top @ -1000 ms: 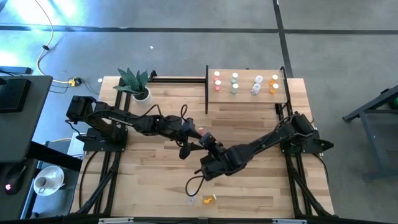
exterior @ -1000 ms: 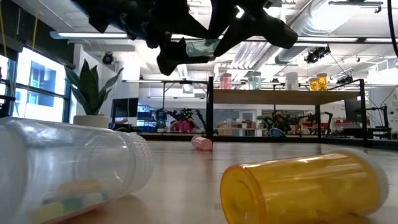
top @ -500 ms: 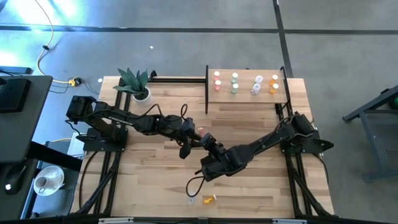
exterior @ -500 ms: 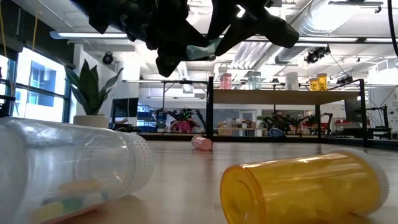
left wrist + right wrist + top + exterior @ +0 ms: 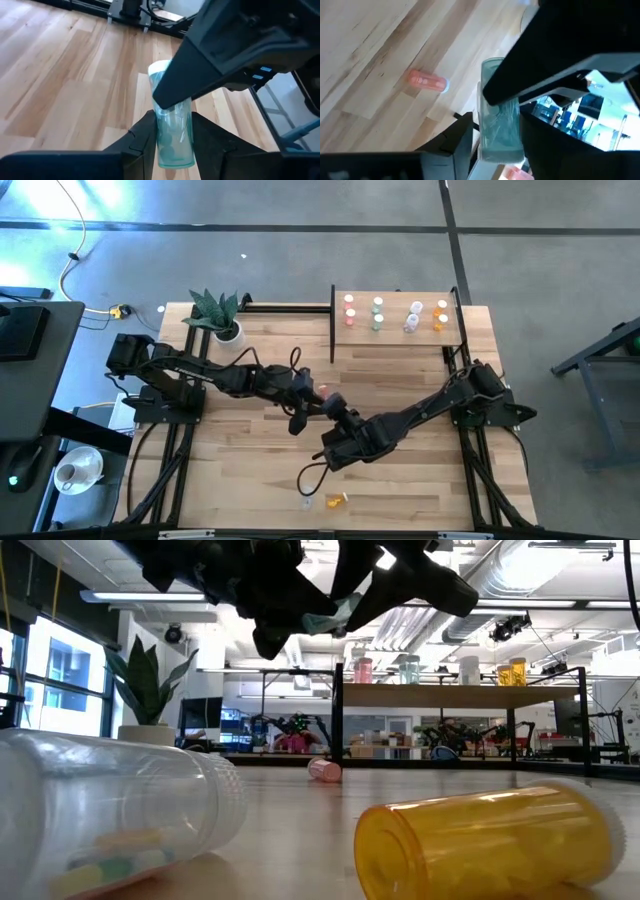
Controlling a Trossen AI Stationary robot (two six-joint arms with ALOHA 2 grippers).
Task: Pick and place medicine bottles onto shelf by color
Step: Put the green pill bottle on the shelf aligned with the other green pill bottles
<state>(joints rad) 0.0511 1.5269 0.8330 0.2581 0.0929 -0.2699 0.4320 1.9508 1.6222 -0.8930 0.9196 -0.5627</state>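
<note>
A light plank table (image 5: 420, 380) is being viewed from above, set on a grey floor. The shelf (image 5: 396, 320), a pale board on a thin black frame, is standing at the table's far edge, and places below are given relative to it.

Eight small bottles are being kept on the shelf in four pairs: red (image 5: 349, 310), green (image 5: 377, 313), clear (image 5: 413, 318) and orange (image 5: 440, 315). A potted plant (image 5: 218, 313) is standing beside the shelf, toward the left arm's base.

In front of the shelf, over mid-table, the two grippers are being held together above the surface. A pale green bottle (image 5: 172, 131) is being gripped between the closed fingers of the left gripper (image 5: 172, 145). The same bottle is also lying between the fingers of the right gripper (image 5: 497, 137); whether those fingers are pressing it or standing loose cannot be told. A red bottle (image 5: 426, 81) is lying on its side on the wood near the grippers.

Far from the shelf, at the table's near edge, an orange bottle (image 5: 336, 499) and a clear bottle (image 5: 307, 503) are lying on their sides, just apart.

From table height, a bright room is being seen behind the shelf, with ceiling ducts (image 5: 560, 580), strip lights, windows (image 5: 65, 675) and other workstations.
</note>
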